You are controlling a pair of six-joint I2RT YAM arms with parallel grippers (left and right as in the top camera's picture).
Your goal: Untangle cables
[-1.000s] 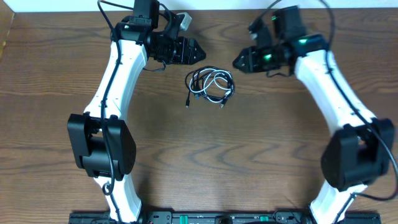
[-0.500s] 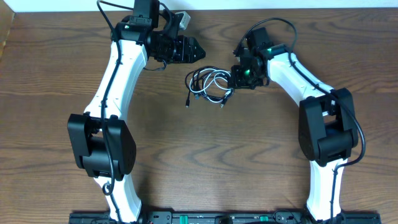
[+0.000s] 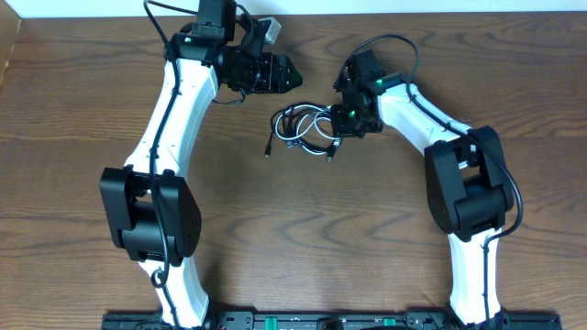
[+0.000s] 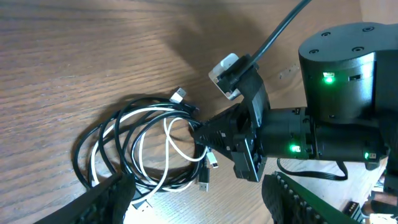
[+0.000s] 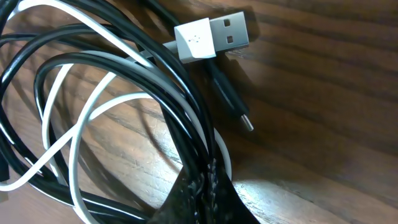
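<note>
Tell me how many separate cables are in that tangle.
2. The black cable and the white cable lie looped through each other mid-table, at the tip of the right gripper. A third could hide underneath.

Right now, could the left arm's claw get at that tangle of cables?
Probably yes: the left claw hangs open well above the cables, nothing between them. The right claw pinches only their far edge, leaving the near loops free.

cables (image 3: 305, 131) reachable leftward, right end effector (image 3: 337, 126) opposite
</note>
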